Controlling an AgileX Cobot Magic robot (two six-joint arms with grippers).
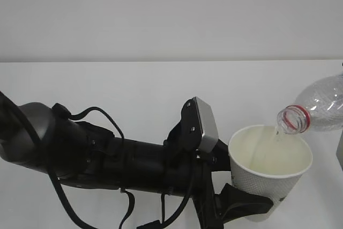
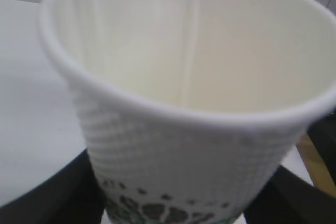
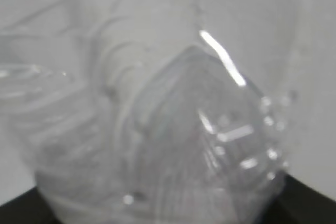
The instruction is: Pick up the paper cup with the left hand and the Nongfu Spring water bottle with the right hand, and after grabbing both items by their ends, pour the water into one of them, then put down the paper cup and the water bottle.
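- The left arm [image 1: 107,154] reaches across the white worktop [image 1: 134,95]; its gripper [image 1: 244,205] clasps the paper cup [image 1: 268,178] low on the wall, upright, off the surface.
- The Nongfu Spring water bottle [image 1: 321,105] tilts mouth-down over the rim, gripped near its base, I think; the right gripper's black edges only just show.
- Pouring is under way: a thin stream of water [image 1: 277,132] falls in.
- Next I'd right the bottle, then set both down.

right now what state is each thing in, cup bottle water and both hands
small white dimpled paper cup: upright, held near its base, off the table
clear ribbed plastic water bottle: uncapped, tipped, mouth over the cup rim
clear water: thin stream falling into the cup
black left hand: closed around the cup
right hand: mostly out of view; black edges beside the bottle's base in the right wrist view
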